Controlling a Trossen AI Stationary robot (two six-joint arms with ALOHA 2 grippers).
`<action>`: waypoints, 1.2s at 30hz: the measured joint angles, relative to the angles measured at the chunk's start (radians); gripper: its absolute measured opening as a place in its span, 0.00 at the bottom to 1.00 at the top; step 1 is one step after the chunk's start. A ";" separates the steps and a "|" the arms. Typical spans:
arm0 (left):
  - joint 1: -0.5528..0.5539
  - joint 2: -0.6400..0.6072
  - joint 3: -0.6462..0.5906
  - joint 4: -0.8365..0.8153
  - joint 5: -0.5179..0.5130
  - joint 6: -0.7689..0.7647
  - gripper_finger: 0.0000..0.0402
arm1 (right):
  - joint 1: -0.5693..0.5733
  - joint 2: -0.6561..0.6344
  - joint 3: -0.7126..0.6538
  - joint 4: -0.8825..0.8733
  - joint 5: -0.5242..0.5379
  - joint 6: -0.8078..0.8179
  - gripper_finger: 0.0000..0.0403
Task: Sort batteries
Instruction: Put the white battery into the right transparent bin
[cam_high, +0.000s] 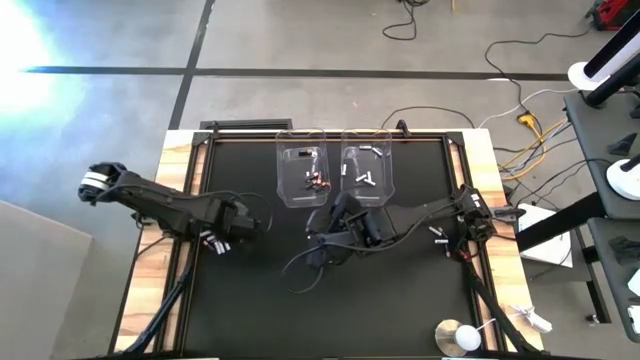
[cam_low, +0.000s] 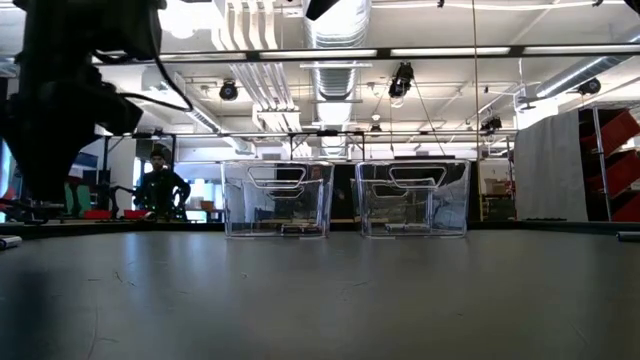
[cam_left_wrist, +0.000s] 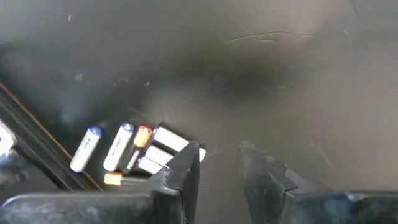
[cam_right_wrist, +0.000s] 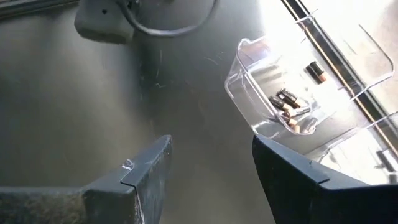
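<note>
Two tubs rear, open mat in front

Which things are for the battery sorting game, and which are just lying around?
For the job: loose batteries, batteries already in the left tub and right tub, left gripper, right gripper.

Just lying about: white disc, floor cables.

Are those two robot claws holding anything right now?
No. The left gripper hangs open beside a cluster of small white cylindrical batteries; the right gripper is open near the clear plastic tub.

Batteries beside open end effector
</note>
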 joint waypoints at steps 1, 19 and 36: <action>-0.004 -0.012 -0.010 -0.002 -0.003 -0.031 0.23 | 0.000 0.000 0.000 0.000 0.000 -0.009 0.54; -0.112 -0.012 -0.052 0.024 -0.035 -0.460 0.23 | -0.101 0.000 0.006 0.021 -0.039 -0.314 0.54; -0.135 0.029 -0.050 0.015 -0.048 -0.892 0.23 | -0.428 0.000 0.001 0.287 -0.482 -0.912 0.54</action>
